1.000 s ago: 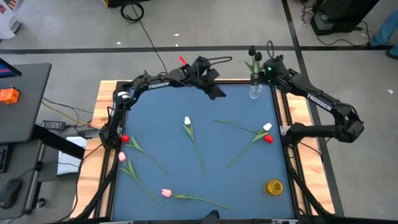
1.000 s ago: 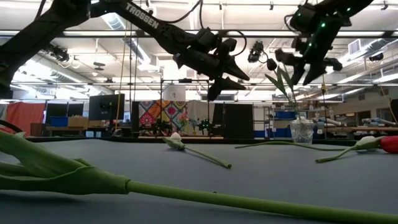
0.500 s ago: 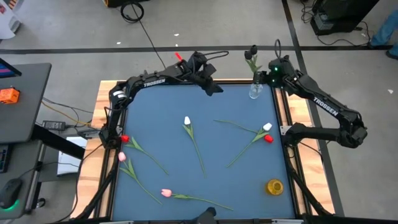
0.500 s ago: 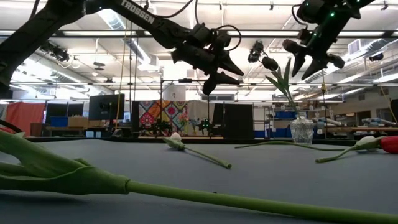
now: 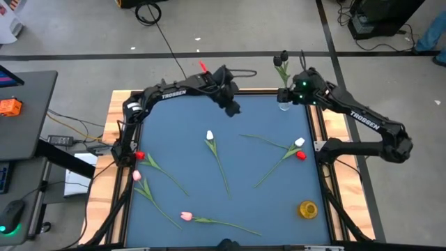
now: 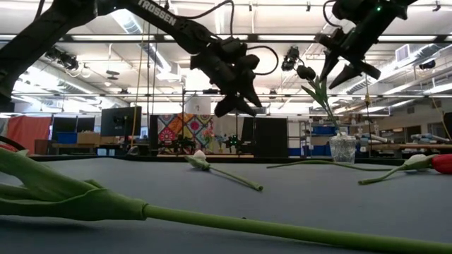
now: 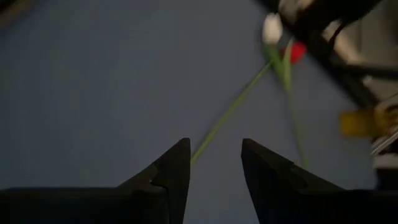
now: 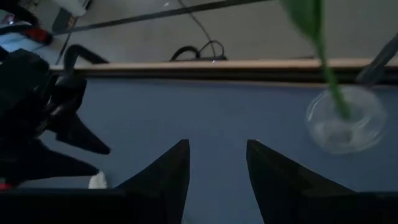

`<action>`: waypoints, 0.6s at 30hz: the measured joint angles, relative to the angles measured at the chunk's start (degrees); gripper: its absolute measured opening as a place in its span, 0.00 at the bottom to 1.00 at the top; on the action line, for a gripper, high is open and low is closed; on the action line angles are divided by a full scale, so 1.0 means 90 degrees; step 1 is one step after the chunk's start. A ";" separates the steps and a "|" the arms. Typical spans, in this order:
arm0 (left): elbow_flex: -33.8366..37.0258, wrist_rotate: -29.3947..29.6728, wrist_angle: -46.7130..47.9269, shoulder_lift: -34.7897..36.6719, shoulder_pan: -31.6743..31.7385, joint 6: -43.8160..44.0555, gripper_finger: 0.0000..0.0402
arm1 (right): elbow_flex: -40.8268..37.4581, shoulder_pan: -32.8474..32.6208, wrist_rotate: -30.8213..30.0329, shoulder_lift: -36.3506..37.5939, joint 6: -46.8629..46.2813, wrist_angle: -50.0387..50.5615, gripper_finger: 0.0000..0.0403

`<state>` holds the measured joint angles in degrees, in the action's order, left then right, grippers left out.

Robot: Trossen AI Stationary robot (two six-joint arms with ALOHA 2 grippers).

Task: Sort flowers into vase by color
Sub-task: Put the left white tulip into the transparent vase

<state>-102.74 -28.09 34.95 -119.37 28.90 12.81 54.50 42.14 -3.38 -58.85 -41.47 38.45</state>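
A black tulip (image 5: 283, 57) stands with its stem in the clear glass vase (image 8: 346, 118) at the table's far right corner. My right gripper (image 5: 293, 93) hovers open beside that vase, above the table. My left gripper (image 5: 234, 106) hangs open over the far middle of the table, its fingers slanting down. Loose tulips lie flat on the blue mat: a white one (image 5: 210, 135) in the middle, a white (image 5: 300, 141) and a red one (image 5: 301, 155) at the right, and a red (image 5: 139, 155) and two pink ones (image 5: 136, 176) (image 5: 185, 216) at the left and near side.
A small yellow vase (image 5: 307, 208) stands at the near right corner. Wooden rails (image 5: 115, 139) frame the mat. Cables lie on the floor beyond the far edge. The mat between the scattered stems (image 5: 221, 167) is bare.
My right gripper has risen from beside the black tulip's stem and swung away from the vase, staying open. My left gripper has tipped its fingers downward and dropped slightly over the far middle. The black tulip has stayed standing in the vase.
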 joint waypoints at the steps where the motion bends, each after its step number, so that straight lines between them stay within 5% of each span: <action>1: 0.0000 0.0072 0.0126 0.0000 -0.0049 -0.0082 0.37 | 0.0000 -0.0099 0.0000 -0.0002 -0.0076 0.0044 0.41; 18: -0.0002 0.0331 0.1490 0.0011 -0.0889 -0.0966 0.37 | 0.0000 -0.2225 -0.0002 -0.0003 -0.1553 0.1382 0.41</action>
<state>-102.75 -25.11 48.36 -119.27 20.90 4.12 54.50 22.11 -3.40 -58.87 -55.45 50.88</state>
